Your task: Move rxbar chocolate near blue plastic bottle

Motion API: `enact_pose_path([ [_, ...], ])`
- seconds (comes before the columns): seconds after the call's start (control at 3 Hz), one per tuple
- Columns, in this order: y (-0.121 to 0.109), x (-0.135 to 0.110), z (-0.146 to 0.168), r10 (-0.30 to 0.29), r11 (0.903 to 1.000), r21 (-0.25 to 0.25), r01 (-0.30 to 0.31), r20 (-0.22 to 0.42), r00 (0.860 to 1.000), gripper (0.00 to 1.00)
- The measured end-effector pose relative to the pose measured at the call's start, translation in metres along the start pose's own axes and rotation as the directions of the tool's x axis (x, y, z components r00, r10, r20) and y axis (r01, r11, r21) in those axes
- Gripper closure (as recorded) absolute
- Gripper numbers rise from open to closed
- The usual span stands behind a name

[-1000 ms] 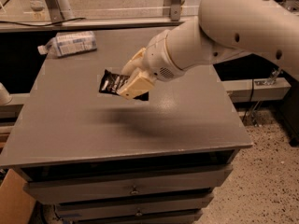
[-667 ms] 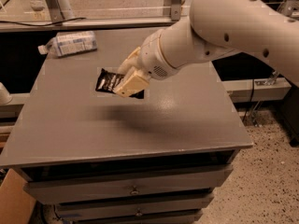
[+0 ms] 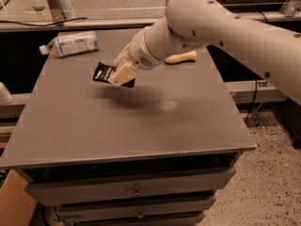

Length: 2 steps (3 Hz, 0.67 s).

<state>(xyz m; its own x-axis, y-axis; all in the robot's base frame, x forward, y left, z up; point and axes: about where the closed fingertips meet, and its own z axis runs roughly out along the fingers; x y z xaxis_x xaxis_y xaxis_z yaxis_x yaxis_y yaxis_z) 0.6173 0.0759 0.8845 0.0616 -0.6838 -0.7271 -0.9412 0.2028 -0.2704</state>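
Observation:
The rxbar chocolate [image 3: 102, 73] is a small flat black wrapper with white text, held in the air above the grey table [image 3: 141, 126]. My gripper [image 3: 121, 74] is shut on the bar's middle, with the cream fingers [image 3: 123, 72] pinching it. The blue plastic bottle [image 3: 73, 43] lies on its side at the table's back left corner, clear with a pale label and white cap. The bar hangs to the front right of the bottle, apart from it.
My large white arm [image 3: 225, 27] reaches in from the upper right across the table's back half. A pale yellow object [image 3: 181, 58] lies on the table behind the arm. A drawer front [image 3: 136, 189] sits below the table's front edge. Speckled floor shows at the right.
My gripper has carried the bar to the left and slightly back, closer to the bottle. The bottle has not moved.

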Motion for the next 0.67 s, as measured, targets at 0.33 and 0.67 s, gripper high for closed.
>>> enact_pose_path([
  [0.33,-0.035,-0.004,0.039,0.011,0.9999,0.004,-0.011,-0.022,1.0,1.0],
  [0.67,-0.065,-0.008,0.077,0.018,0.9998,0.009,-0.018,-0.055,0.998,1.0],
])
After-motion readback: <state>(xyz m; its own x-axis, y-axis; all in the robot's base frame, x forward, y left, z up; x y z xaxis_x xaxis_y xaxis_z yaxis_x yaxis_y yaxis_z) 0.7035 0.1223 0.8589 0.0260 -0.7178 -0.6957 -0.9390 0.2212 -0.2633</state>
